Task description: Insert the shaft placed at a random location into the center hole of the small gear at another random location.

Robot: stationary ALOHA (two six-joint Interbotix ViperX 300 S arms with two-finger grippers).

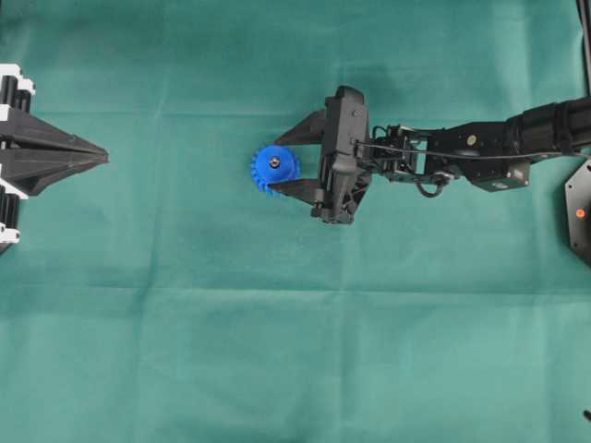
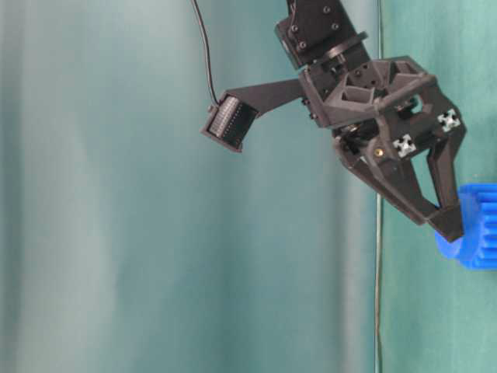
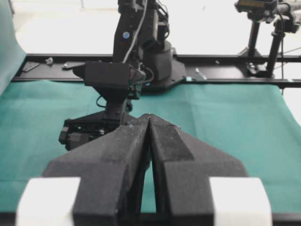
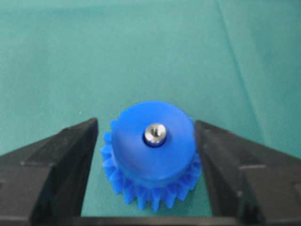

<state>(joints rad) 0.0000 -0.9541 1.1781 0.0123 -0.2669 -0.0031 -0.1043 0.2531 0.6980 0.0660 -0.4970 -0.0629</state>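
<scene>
The shaft (image 4: 154, 133) stands upright in the center hole (image 4: 146, 140) of the small gear (image 4: 150, 157), its silver end showing just above the raised hub. The gear sits flat on the green cloth (image 1: 277, 351), a little left of the middle of the table when seen from overhead, teeth down by the cloth and hub on top.

Around it is the right gripper (image 4: 146, 136), reaching in from the right side. Its two black fingers (image 4: 66, 155) are spread apart, one on each side of the hub, with a sliver of green visible between one finger and the blue plastic, so nothing is gripped.

Well away at the left edge of the table rests the left gripper (image 1: 100, 159), its pointed fingers pressed together with nothing between them, aimed toward the gear.
</scene>
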